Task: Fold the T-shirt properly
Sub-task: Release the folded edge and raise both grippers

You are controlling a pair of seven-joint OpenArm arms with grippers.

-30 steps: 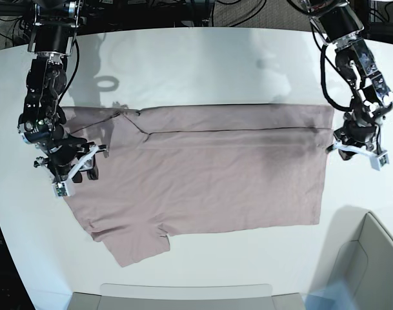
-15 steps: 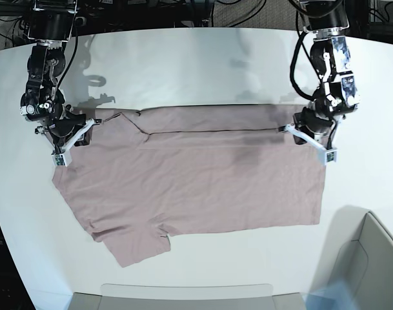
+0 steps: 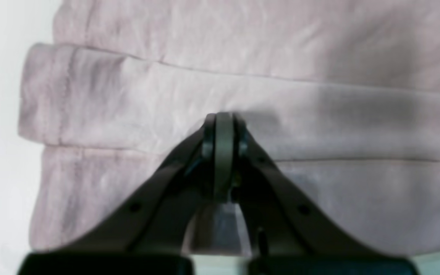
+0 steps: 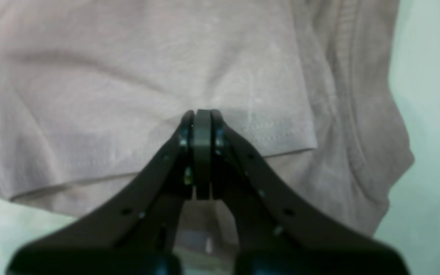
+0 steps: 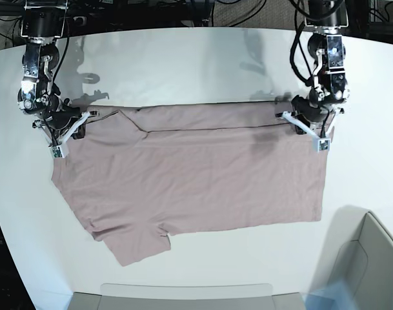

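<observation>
Mauve T-shirt point(image 5: 196, 174) lay flat on the white bench point(image 5: 183, 64); left tool point(image 5: 310, 132) and right tool point(image 5: 66, 135), both pressed together over its far folded edge, looked best moved evenly.

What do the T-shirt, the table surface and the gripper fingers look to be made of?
T-shirt: soft matte knit, probably cotton; it wrinkles and shows stitched hems. Table: smooth white hard surface, faintly glossy, with soft shadows. Left gripper and right gripper: dark matte fingers, likely moulded plastic, though blur leaves that open.

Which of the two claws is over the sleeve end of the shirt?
The right claw, at the base view's left, where the T-shirt shows its sleeve. The left claw is over the hem end.
</observation>
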